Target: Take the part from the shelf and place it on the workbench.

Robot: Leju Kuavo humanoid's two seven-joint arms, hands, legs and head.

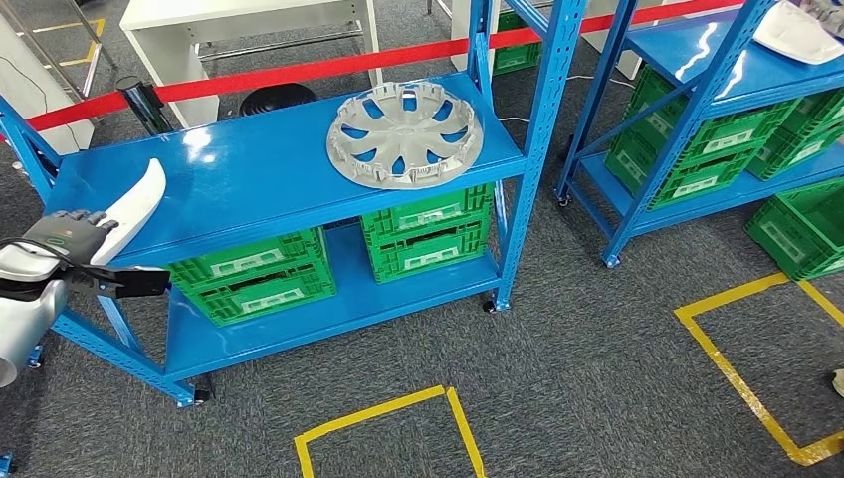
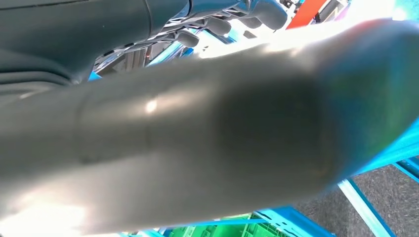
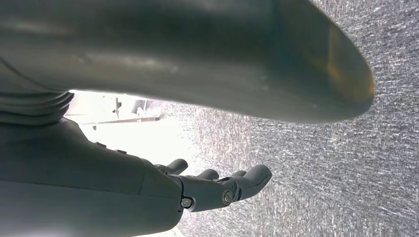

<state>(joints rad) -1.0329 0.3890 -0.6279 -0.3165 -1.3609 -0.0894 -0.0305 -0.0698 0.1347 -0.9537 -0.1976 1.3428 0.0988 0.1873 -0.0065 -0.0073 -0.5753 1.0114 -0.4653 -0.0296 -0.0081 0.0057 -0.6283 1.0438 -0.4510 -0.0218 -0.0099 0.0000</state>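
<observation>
Blue metal shelf (image 1: pixel 269 169) is bearing a silver hubcap (image 1: pixel 405 135); left hand (image 1: pixel 70 236) is open by a curved white plastic part (image 1: pixel 136 204); right hand (image 3: pixel 217 187) is hanging released. Labels unreadable.

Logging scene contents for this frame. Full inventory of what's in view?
part: 1, white, curved, left end of top shelf, by left hand
hubcap: 1, silver, right end of same shelf
racks: 2, blue, one centre, one right
crates: several, green, lower shelves of both racks
white piece: 1, top of right rack, cut off by frame
barrier belt: 1, red, behind racks
table: 1, white, behind belt
floor tape: yellow outlines on grey carpet
left hand: open, by part
right hand: fingers apart, above carpet
</observation>
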